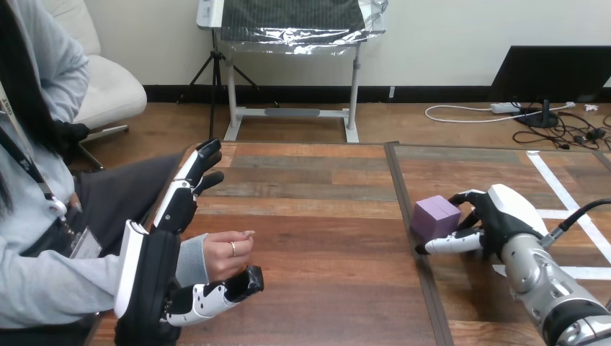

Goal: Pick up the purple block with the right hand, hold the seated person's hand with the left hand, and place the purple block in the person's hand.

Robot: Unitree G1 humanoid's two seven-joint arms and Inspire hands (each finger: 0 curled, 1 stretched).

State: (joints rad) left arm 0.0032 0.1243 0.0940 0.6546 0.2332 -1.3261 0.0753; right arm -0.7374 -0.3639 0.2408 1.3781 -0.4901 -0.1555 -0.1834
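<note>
Right now the right hand (504,216) is curling its fingers (450,245) round the small purple cube block (435,215), which is sitting on the wooden-plank bench (324,238). The left hand (155,270) is spreading open, w/ the person's hand (225,252) resting btwn thumb & fingers, ungripped. Shallow pinch is prob risking a slip on lift.

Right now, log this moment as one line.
left hand open, person's hand between its thumb and fingers | right hand at purple block | purple block on table | handover not yet done
</note>
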